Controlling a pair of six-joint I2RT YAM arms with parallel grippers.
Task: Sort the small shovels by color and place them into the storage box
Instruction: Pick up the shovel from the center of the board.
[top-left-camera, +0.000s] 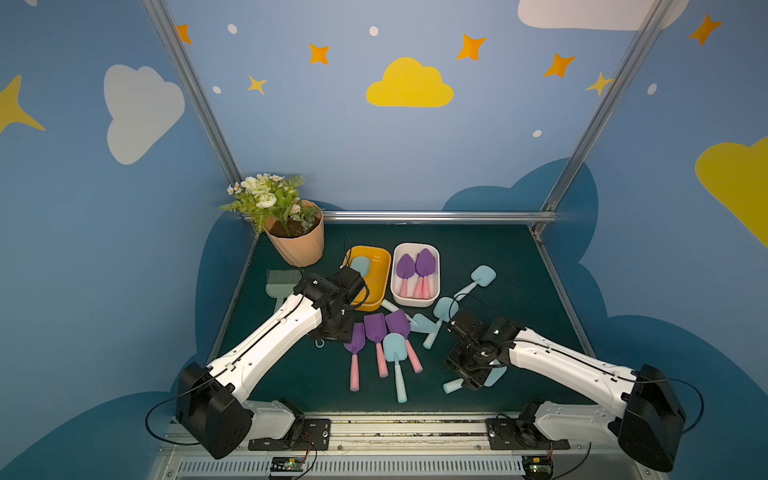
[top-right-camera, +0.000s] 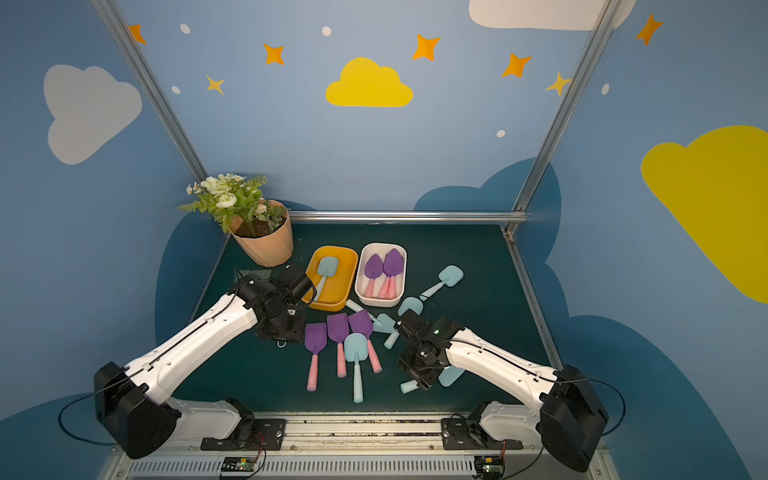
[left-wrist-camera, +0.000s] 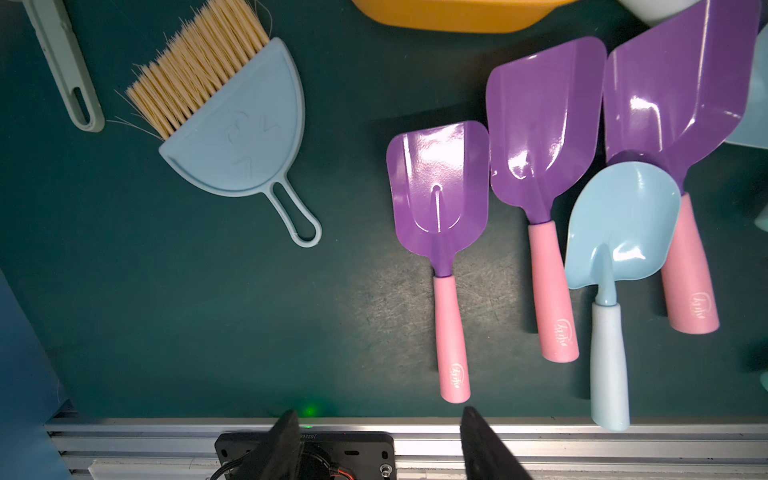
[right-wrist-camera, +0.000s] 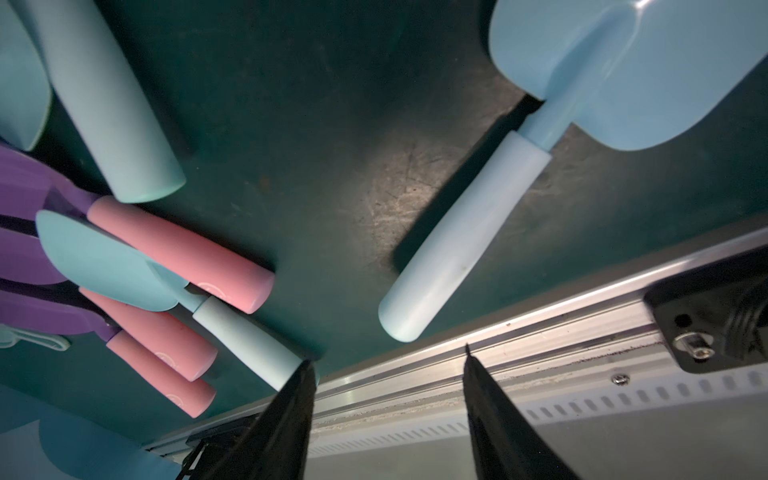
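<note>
The sorting is judged to be partly done. One blue shovel (top-right-camera: 328, 266) is laid in the yellow box (top-right-camera: 343, 291), and three purple shovels (top-right-camera: 392, 264) are laid in the white box (top-right-camera: 380, 302). Three loose purple shovels (top-left-camera: 375, 326), with a loose blue shovel (top-left-camera: 392, 347) lying across them, are left on the desk (left-wrist-camera: 208, 311) in front of the boxes. Several more blue ones are scattered to their right.

The left hand (left-wrist-camera: 379, 419) is held with its jaws apart and nothing between them, just beside the nearest purple-bladed shovel (left-wrist-camera: 440, 208). The right hand (right-wrist-camera: 387, 357) is likewise parted and empty, over a blue-bladed shovel (right-wrist-camera: 540, 133) that lies flat on the desk.

The shovels are expected to be light and stiff. The glossy blades are likely to be slippery and too broad for the jaws. The matt, rounded handles are judged the better hold, taken crosswise about midway, so that the blade is not tipped down.
</note>
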